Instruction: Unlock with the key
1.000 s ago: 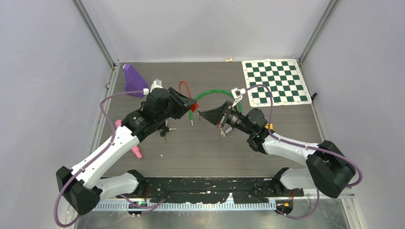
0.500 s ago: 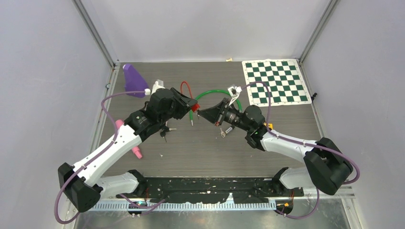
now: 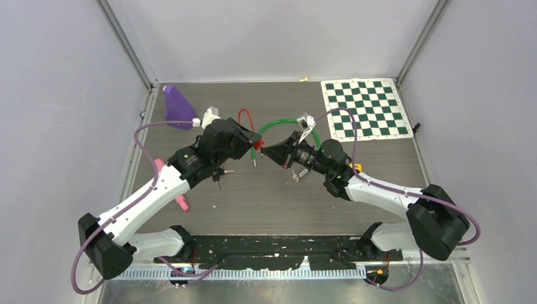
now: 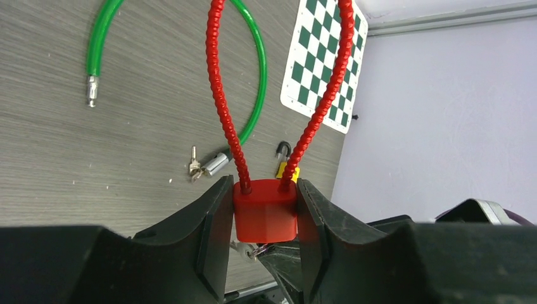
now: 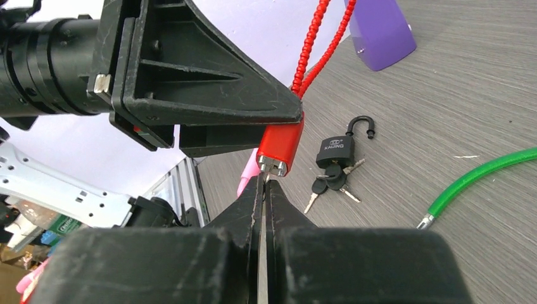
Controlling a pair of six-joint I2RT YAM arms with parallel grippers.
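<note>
- Both arms reach in from the near edge of the worktop (image 3: pixel 266 209) and meet above its middle, with the lock held off the surface.
- Just nearer than that meeting point, a black padlock (image 5: pixel 337 151) with its own keys lies loose on the worktop. It plays no part in this step, so the arms should stay above it.
- The right gripper (image 5: pixel 263 190) is pinched fully together on the key (image 5: pixel 264 174). The key is almost hidden between the pads, and only a bit of silver shows at the underside of the red lock (image 4: pixel 266 215).
- The left gripper (image 4: pixel 265 206) is closed partway and clamps the red lock by two opposite flat sides.
- The step in hand looks to be seating and turning the key.
  - The key's shaft should line up with the keyway and go straight in to full depth before any twist.
  - The right wrist should then roll about the key's own axis without swinging sideways.
  - The left arm should hold firm as the counter-force. The lock's sides look smooth, so sudden torque could pivot it between the fingers.
- The red cable loop (image 4: pixel 218 95) rises from the lock's top toward the far edge. It will likely spring free when released and needs room there.
- A green cable (image 3: pixel 285 123) lies on the worktop under and just beyond the grippers, around the middle.
</note>
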